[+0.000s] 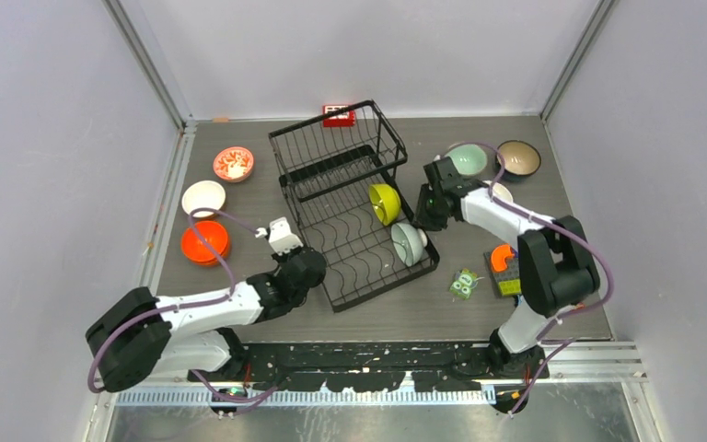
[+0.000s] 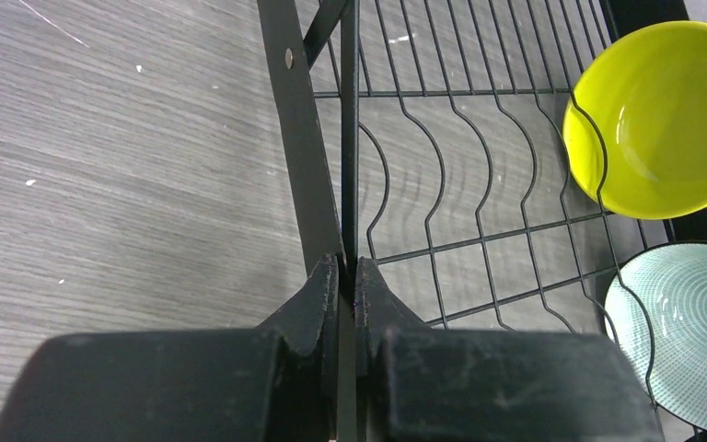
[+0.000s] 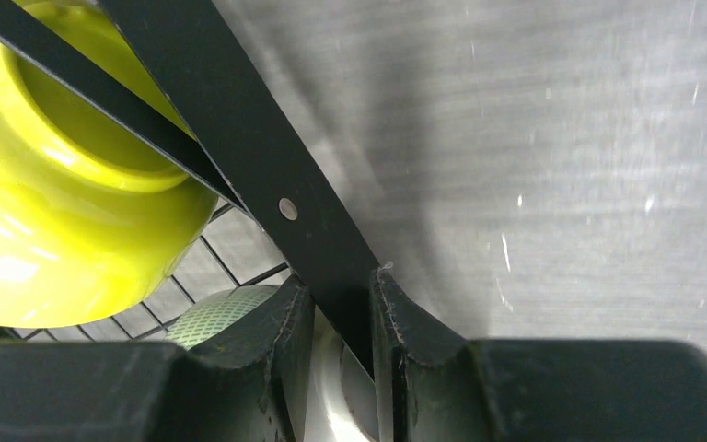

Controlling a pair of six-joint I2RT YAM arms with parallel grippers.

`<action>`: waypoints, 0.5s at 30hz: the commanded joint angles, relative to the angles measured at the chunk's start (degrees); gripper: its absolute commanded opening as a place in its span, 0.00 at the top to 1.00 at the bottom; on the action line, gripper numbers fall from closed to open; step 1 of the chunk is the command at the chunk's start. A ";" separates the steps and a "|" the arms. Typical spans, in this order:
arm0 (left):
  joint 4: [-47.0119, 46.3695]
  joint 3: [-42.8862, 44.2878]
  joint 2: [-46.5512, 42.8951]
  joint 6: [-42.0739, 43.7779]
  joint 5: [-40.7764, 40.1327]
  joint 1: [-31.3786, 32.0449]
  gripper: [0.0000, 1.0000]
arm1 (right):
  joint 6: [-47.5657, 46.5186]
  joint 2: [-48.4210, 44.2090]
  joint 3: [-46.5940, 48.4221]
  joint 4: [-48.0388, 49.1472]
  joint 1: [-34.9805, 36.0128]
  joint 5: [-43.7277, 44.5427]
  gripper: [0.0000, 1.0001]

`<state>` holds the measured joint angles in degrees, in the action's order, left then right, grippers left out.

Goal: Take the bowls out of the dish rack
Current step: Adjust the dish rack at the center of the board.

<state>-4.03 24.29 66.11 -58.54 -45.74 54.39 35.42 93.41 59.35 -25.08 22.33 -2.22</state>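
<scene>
While two bowls sit in the lower tier of the dish rack (image 1: 350, 175), I hold the rack from both sides. My left fingers (image 2: 331, 287) are closed on a flat black bar at its left edge. My right fingers (image 3: 376, 304) pinch a flat black bar of its frame. The lime-yellow bowl (image 1: 385, 203) stands on edge among the wires, with the pale mint bowl (image 1: 409, 243) just beside it. On the bench (image 1: 396, 313), left of the rack, lie an orange bowl (image 1: 205, 243), a white bowl (image 1: 203, 198) and a red-patterned bowl (image 1: 234, 164). Far right sit a second mint bowl (image 1: 468, 159) and a dark bowl (image 1: 519, 157).
</scene>
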 commanded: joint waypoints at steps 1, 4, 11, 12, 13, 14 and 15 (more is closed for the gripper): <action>-8.06 3.15 6.08 -4.46 8.61 2.55 1.00 | -0.30 8.16 10.22 5.24 0.99 -2.47 0.74; -10.54 4.45 9.93 -6.09 8.79 2.56 1.00 | -1.59 12.82 16.59 3.09 1.03 -2.16 0.69; -13.25 6.03 14.94 -9.00 7.00 2.74 1.00 | -4.68 17.31 26.99 -5.12 1.06 5.25 0.40; -13.02 6.14 14.94 -8.80 6.70 2.69 1.00 | -4.86 16.13 26.85 -5.53 1.01 6.88 0.38; -12.76 6.40 14.79 -8.40 6.46 2.73 0.99 | -4.92 15.11 26.67 -6.11 0.88 8.26 0.36; -12.37 6.62 14.49 -7.89 6.26 2.74 0.95 | -4.99 14.20 26.54 -6.66 0.62 9.55 0.34; -11.75 6.89 14.13 -7.49 6.01 2.74 0.91 | -5.19 13.19 26.52 -7.25 0.48 10.76 0.33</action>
<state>-13.37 29.69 79.22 -64.58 -51.66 54.41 30.04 111.85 83.83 -30.89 21.98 4.10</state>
